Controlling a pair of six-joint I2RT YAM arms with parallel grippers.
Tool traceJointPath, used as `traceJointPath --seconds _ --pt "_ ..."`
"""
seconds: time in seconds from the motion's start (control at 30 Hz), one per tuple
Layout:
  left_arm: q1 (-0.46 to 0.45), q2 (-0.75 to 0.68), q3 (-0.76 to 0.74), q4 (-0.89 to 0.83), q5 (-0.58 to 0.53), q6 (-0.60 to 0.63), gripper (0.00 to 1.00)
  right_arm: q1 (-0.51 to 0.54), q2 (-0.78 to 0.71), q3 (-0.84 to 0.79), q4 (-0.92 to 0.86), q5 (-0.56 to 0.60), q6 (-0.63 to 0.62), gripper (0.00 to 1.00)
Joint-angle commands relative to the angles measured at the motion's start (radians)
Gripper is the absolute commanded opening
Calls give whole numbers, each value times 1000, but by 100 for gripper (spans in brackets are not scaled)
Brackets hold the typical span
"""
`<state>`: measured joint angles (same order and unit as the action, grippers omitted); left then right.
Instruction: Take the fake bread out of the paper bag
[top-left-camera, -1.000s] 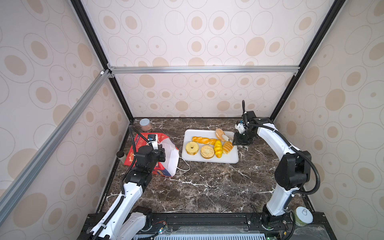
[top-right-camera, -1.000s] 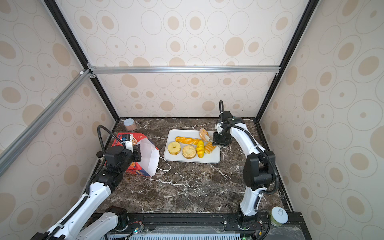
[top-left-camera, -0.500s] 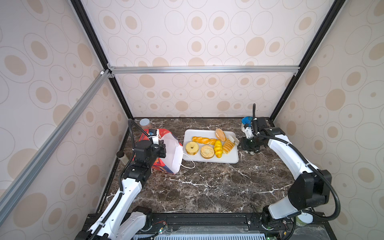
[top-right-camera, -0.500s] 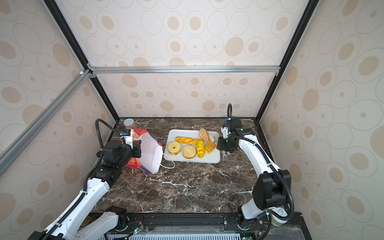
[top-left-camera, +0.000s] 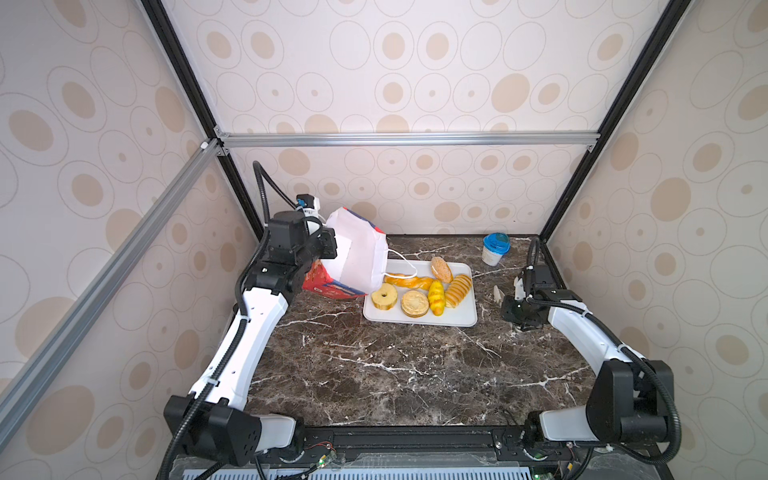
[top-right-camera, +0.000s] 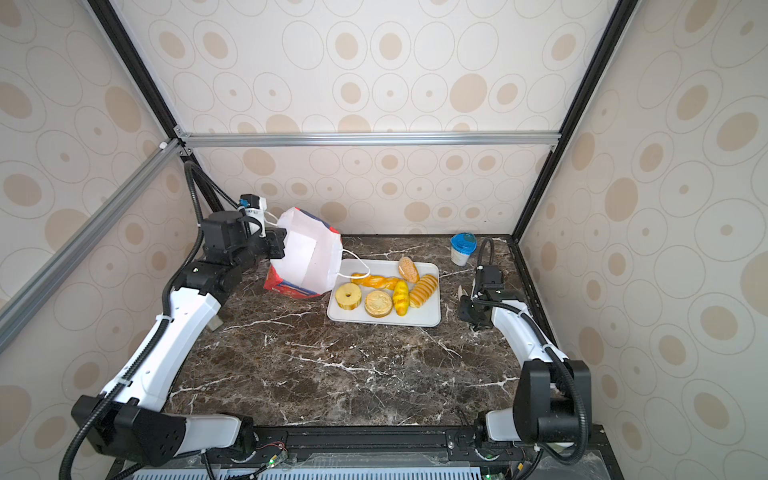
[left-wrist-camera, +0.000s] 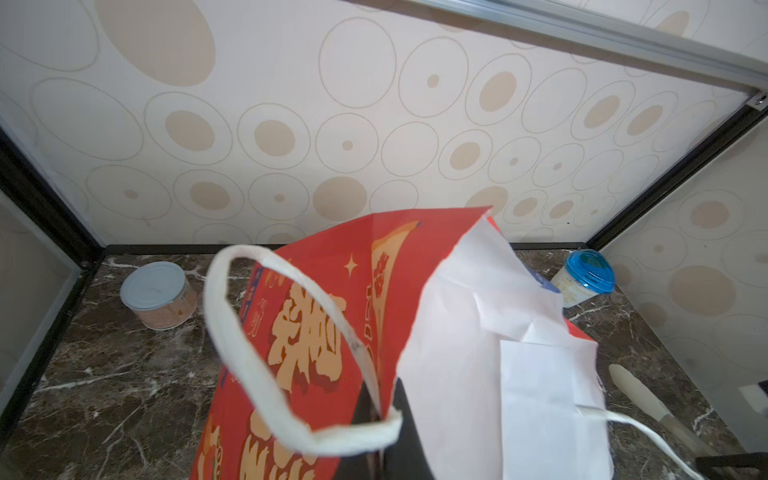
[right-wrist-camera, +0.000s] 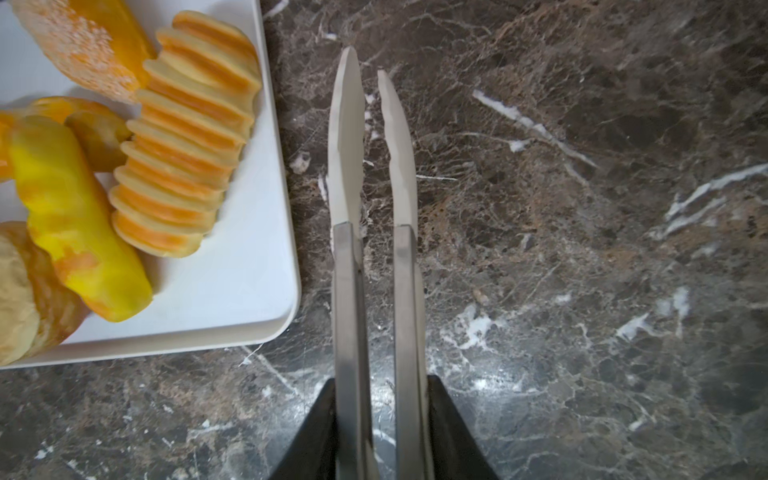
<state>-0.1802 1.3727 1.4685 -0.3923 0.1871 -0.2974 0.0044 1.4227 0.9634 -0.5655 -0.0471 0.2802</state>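
The worktop (top-left-camera: 374, 374) looks like glossy dark brown marble with white veins. The paper bag (left-wrist-camera: 324, 332) is creased paper, printed red outside and matt white inside, with a soft white cord handle (left-wrist-camera: 353, 436). The tray (right-wrist-camera: 249, 291) is smooth white plastic, the fake bread (right-wrist-camera: 187, 145) matt, and the right gripper (right-wrist-camera: 365, 60) holds tongs with brushed metal arms (right-wrist-camera: 345, 145).

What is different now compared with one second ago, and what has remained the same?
The left hand, shut on the paper bag, raised it from lying on the table to a steep tilt. The right hand drew back from over the white tray to the table beside it, holding the tongs. The six fake breads on the tray stayed put.
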Motion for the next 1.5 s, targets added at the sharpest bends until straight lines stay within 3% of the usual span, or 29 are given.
traceJointPath --seconds 0.0,0.13,0.43,0.67,0.7,0.77,1.0,1.13,1.17,1.47 --pt "27 72 122 -110 107 -65 4 -1 30 -27 90 43 6 33" --pt "67 148 194 -118 176 -97 2 -4 85 -35 108 42 -15 33" --pt "165 218 177 -45 344 -199 0 -34 183 -36 142 -5 -6 38" --pt "209 285 174 11 437 -256 0 -46 235 -10 129 -25 -13 52" --pt "212 293 179 7 437 -253 0 -48 232 -12 131 -27 -12 63" --pt "221 310 185 -3 446 -246 0 -48 224 -17 132 -27 -14 71" --pt "250 319 112 119 544 -327 0 -48 162 -32 127 -4 -18 81" --pt "254 331 115 104 525 -320 0 -47 100 -36 123 2 -11 87" --pt "257 332 116 102 518 -318 0 -45 83 -42 126 3 -11 99" --pt "277 380 113 122 557 -321 0 -39 5 -64 132 11 -1 100"
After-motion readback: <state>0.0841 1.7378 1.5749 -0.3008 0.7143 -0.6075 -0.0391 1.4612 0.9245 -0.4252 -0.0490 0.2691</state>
